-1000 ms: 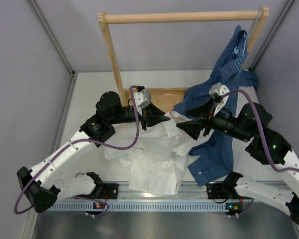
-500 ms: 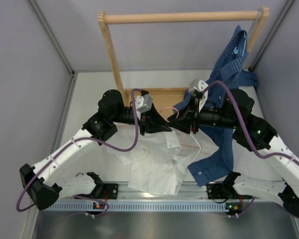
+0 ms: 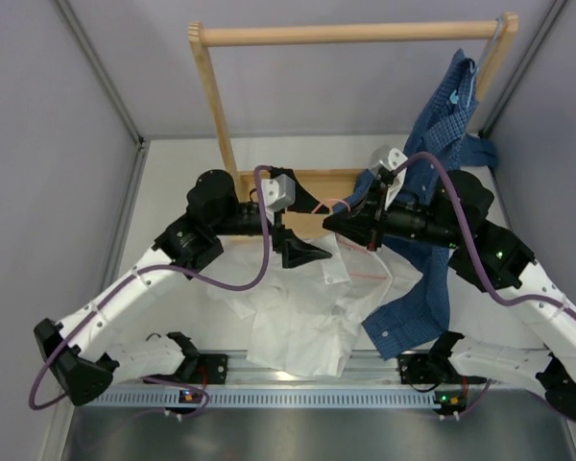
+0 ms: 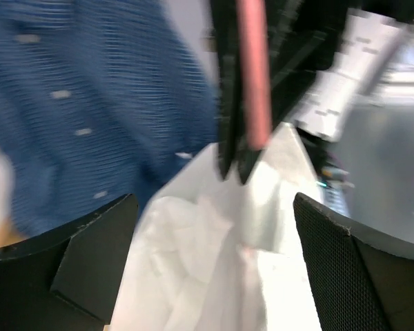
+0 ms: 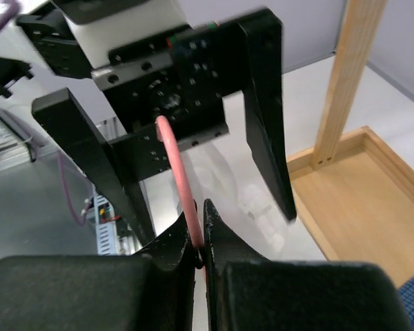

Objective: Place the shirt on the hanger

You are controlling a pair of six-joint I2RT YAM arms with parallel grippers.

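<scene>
**Shirt** [image 3: 298,322]: white, collared, button-front, wrinkled. It hangs on the hanger, held up off the bench [image 3: 173,182], below both sets of jaws and spreading from them toward the arm bases. In the left wrist view a peak of its cloth rises close beneath the left jaws. Handling, by judgement: light and limp, with no shape of its own, so it is apt to sag and slide off thin wire. It is best taken at the collar or a shoulder seam, where doubled cloth gives a firmer bite. A pinch in the loose body would probably lift one layer only.

**Hanger** [image 5: 181,172]: thin pink wire, judged stiff yet springy and smooth, so liable to swivel in a narrow pinch. It is held up with its hook above the cloth and its body inside the shirt, and its wire runs out of the right jaws into the gap of the left jaws.

**Right jaws**: clamped tight on the hanger wire.

**Left jaws**: spread wide, gripping nothing, and facing the right jaws. The wire stands between them, apart from either pad as far as can be told.

**Surroundings**: a blue checked shirt [image 3: 432,259] hangs from the wooden rail [image 3: 346,35] and drapes behind and beside the right jaws, its tail reaching the bench next to the white cloth. The wooden rack base [image 3: 312,180] lies just beyond both jaws.
</scene>
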